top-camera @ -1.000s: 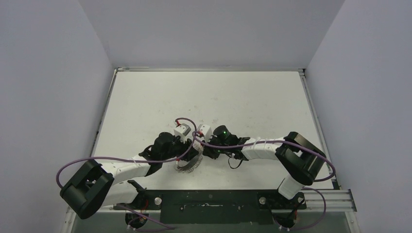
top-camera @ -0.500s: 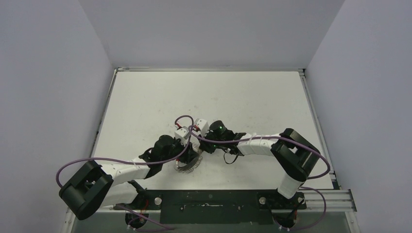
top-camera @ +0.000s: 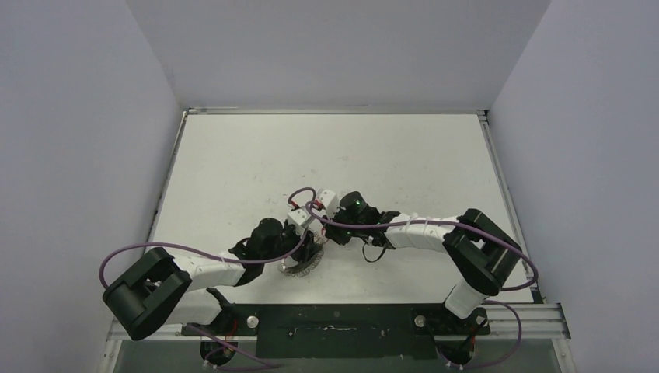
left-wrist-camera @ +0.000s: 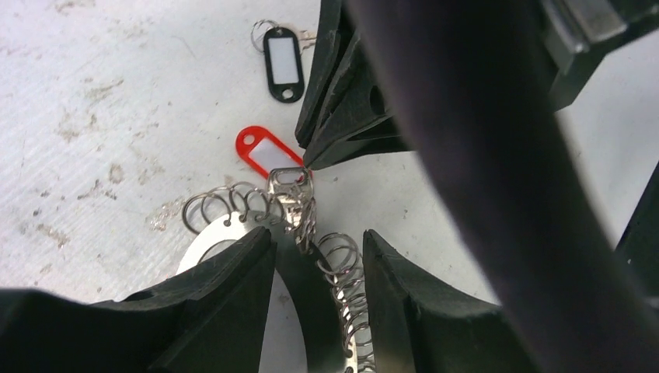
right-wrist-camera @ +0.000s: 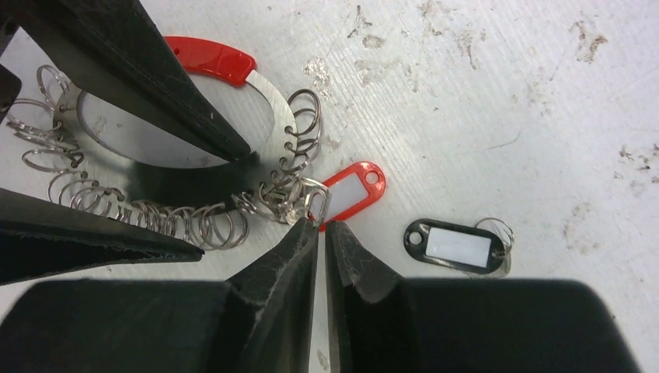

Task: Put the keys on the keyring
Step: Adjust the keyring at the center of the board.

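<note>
Right gripper point(right-wrist-camera: 320, 225): jaws nearly closed, thin slit, tips at silver loop of red-tagged key point(right-wrist-camera: 353, 189). Left gripper point(left-wrist-camera: 319, 237): jaws clasp keyring point(right-wrist-camera: 272, 109) band, one finger inside ring. Red-tagged key touches keyring's small rings; black-tagged key point(right-wrist-camera: 455, 245) loose just beside, on counter point(right-wrist-camera: 505, 93).

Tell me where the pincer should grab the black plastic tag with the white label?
Probably across the middle of the black oblong plastic tag, a finger on each long edge, coming straight down. It lies flat on the white table with bare table along both long sides; the thin silver wire ring at its end looks too fine to pinch.
</note>
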### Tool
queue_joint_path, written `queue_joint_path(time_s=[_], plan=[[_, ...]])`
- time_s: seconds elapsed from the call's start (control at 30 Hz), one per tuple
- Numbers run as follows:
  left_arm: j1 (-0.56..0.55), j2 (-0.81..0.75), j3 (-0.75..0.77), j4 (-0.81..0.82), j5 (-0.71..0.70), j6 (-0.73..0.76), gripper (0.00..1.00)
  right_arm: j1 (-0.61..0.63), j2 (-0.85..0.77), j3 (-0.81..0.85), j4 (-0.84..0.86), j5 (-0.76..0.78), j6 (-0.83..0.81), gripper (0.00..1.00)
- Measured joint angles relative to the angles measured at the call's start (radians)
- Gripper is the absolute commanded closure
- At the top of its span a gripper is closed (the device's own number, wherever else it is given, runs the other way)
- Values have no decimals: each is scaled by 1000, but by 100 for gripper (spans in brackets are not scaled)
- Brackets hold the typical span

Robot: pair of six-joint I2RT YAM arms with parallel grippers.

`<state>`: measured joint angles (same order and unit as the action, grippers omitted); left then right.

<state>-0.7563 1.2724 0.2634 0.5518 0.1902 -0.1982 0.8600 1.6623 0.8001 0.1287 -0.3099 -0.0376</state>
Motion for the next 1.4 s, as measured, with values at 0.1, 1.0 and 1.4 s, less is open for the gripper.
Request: queue_joint_path(time_s=[0.1, 1.0, 1.4], plan=[[-21, 13, -3, 42, 0, 41, 57, -6, -44, -26, -10, -1, -7, 83], [-80, 23, -4, -57, -44, 156, 83, -83, -197, -234, 273, -193, -3, 61], [-81, 26, -5, -41, -53, 182, 80, -89, -199, -262, 298, -205, -6, 62]])
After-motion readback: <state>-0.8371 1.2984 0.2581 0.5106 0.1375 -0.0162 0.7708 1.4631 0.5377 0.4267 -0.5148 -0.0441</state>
